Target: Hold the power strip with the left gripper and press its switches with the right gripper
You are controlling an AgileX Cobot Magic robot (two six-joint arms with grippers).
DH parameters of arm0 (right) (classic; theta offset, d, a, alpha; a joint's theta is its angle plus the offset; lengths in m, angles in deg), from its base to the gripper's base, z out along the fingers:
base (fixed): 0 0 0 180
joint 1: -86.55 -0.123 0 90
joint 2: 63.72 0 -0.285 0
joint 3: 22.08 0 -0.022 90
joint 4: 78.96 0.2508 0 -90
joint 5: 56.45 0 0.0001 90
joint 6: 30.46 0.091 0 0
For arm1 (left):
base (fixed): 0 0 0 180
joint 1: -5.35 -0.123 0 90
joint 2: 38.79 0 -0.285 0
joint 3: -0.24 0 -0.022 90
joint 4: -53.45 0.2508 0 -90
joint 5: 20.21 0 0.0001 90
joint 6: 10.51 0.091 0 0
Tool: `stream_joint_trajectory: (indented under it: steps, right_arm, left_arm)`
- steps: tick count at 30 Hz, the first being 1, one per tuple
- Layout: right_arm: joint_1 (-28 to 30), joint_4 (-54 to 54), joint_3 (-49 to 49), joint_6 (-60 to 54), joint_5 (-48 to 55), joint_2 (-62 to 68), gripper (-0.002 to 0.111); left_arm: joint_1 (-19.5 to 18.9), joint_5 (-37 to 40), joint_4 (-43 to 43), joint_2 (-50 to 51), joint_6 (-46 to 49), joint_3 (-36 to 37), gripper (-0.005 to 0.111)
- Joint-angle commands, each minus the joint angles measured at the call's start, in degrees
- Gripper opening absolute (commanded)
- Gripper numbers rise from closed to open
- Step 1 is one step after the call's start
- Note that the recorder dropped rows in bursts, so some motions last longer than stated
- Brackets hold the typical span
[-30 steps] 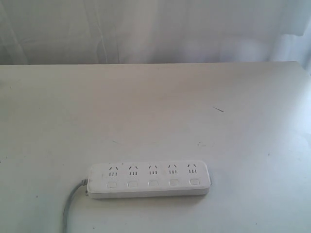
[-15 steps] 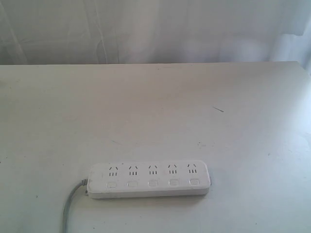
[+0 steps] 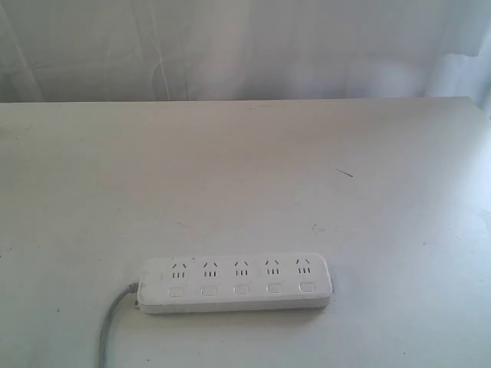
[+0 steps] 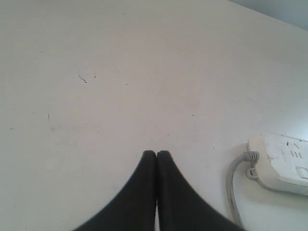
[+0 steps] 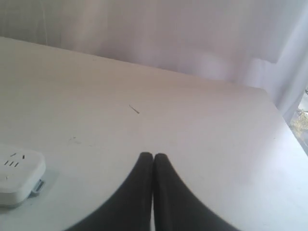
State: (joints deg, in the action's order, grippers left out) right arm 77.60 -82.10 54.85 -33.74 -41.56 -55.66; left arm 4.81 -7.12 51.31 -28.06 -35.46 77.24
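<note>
The white power strip (image 3: 236,283) lies flat near the front of the table, its five switches (image 3: 242,290) in a row below the sockets and its grey cord (image 3: 107,330) trailing off the left end. Neither arm shows in the exterior view. In the left wrist view my left gripper (image 4: 156,153) is shut with nothing in it, and the strip's cord end (image 4: 284,161) lies off to one side, apart from the jaws. My right gripper (image 5: 153,155) is also shut and empty, with the strip's other end (image 5: 19,175) at the edge of its view.
The white table (image 3: 245,176) carries a small dark scratch (image 3: 345,172) right of centre. A pale curtain (image 3: 245,46) hangs behind the far edge. The table's right edge (image 5: 284,130) shows in the right wrist view.
</note>
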Motion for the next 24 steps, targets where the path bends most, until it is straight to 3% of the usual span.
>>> stream_joint_trajectory:
  steps: [1, 7, 24]
  right_arm:
    - [3.5, 3.1, 0.3, -1.0, 0.2, -0.3, 0.0]
    - [8.7, 4.9, 0.3, -1.0, 2.1, -0.3, 0.0]
    - [8.4, 2.1, 0.3, -1.0, 4.8, -0.3, 0.0]
  left_arm:
    - [0.0, 0.3, -0.1, -0.2, -0.6, 0.2, 0.0]
    - [0.0, 0.3, -0.1, -0.2, -0.6, 0.2, 0.0]
    - [0.0, 0.3, -0.1, -0.2, -0.6, 0.2, 0.0]
